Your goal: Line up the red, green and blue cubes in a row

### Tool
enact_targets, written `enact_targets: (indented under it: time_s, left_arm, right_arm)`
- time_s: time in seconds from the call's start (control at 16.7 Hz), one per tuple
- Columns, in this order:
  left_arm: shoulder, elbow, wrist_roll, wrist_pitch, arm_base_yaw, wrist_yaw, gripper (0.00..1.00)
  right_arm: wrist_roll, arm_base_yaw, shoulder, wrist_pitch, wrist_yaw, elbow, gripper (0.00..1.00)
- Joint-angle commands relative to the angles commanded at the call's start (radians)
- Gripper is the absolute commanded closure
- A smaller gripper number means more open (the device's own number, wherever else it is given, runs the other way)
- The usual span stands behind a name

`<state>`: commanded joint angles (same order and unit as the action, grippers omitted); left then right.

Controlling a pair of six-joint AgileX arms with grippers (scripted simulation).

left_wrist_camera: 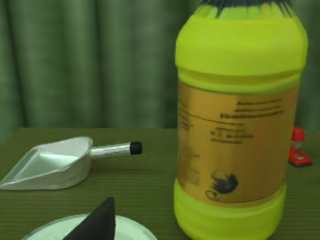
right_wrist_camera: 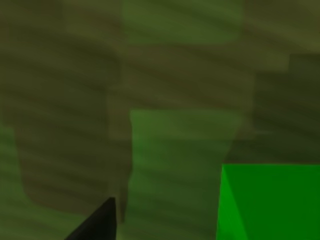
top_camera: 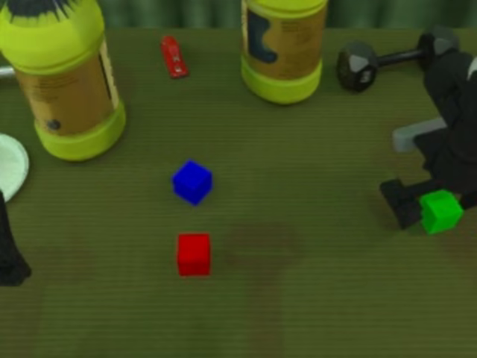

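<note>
Two big yellow bottles [top_camera: 67,82] stand at the far side of the bench [top_camera: 313,298], one far left, one [top_camera: 283,45] far centre. My right jaws [top_camera: 428,209] are out at the right edge, close to the green cube [top_camera: 440,211]. My left arm sits parked at the near left edge; I can't tell how its jaws stand. Mid-bench, the blue cube [top_camera: 192,182] sits just beyond the red cube [top_camera: 194,254], apart from it.

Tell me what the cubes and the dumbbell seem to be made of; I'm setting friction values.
Red cube, blue cube and green cube: flat, matte solid colour, possibly plastic or painted wood; no grain shows. Dumbbell: dark grey with pale faceted highlights, likely metal or rubber-coated.
</note>
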<state>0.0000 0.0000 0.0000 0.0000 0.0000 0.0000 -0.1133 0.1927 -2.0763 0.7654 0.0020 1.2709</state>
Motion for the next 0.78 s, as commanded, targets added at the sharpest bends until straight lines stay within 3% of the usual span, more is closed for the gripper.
enact_targets:
  time_s: [0.6,0.78]
  left_arm:
    - [0.0,0.0,0.0,0.0,0.0,0.0,0.0]
    - [0.0,0.0,0.0,0.0,0.0,0.0,0.0]
  right_arm:
    - [0.0,0.0,0.0,0.0,0.0,0.0,0.98]
    - [0.0,0.0,0.0,0.0,0.0,0.0,1.0]
